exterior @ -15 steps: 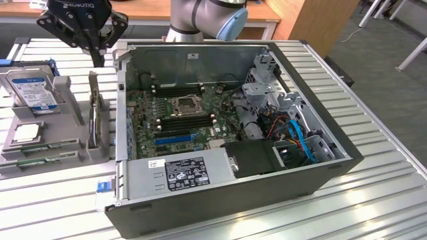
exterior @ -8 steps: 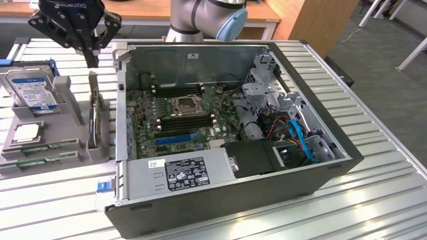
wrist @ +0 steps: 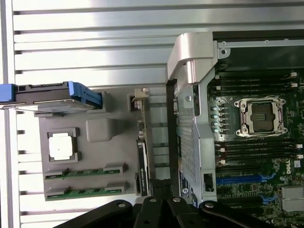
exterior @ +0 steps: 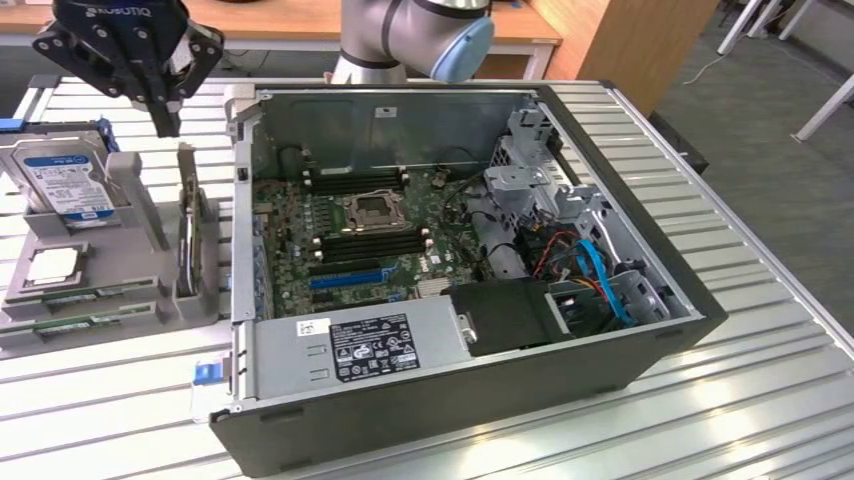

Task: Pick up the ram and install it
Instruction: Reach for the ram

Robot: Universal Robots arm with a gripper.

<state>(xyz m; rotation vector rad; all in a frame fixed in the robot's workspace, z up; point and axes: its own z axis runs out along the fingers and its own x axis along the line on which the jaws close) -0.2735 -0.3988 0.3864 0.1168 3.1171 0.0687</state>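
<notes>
Two ram sticks, the nearer ram (exterior: 83,322) and its twin (exterior: 88,296), lie flat in slots at the front of the grey holder tray (exterior: 140,215), at the exterior view's left. The wrist view shows the same pair, one ram (wrist: 85,192) and the other (wrist: 85,171). My gripper (exterior: 164,122) hangs above the back of the tray, well away from the sticks, shut with nothing between its fingers. Its dark linkage (wrist: 161,211) shows in the wrist view.
An open computer case (exterior: 641,345) fills the middle, with the motherboard (exterior: 350,222), its processor socket (exterior: 370,210) and dark memory slots (exterior: 367,243) on either side. The tray also holds a hard drive (exterior: 60,180), a square processor chip (exterior: 54,265) and an upright card (exterior: 195,235).
</notes>
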